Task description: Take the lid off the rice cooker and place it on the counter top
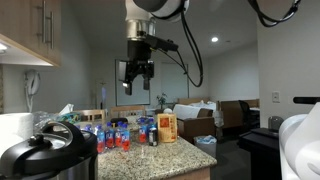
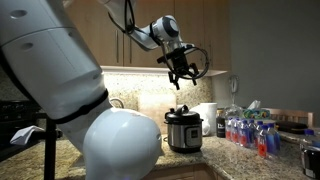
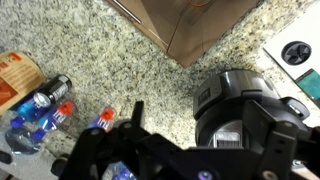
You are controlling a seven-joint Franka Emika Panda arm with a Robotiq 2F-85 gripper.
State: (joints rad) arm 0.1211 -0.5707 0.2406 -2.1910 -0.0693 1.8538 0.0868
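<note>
The rice cooker stands on the speckled granite counter top, steel body with the black lid on it. It also shows at the lower left in an exterior view, with the lid in place. My gripper hangs open and empty well above the cooker, and it is high over the counter in an exterior view. In the wrist view only the right finger is over the lid, far from touching it.
Several red-and-blue bottles and an orange carton stand on the counter top; they also show in the wrist view. A wooden cabinet hangs above. A white appliance sits beside the cooker.
</note>
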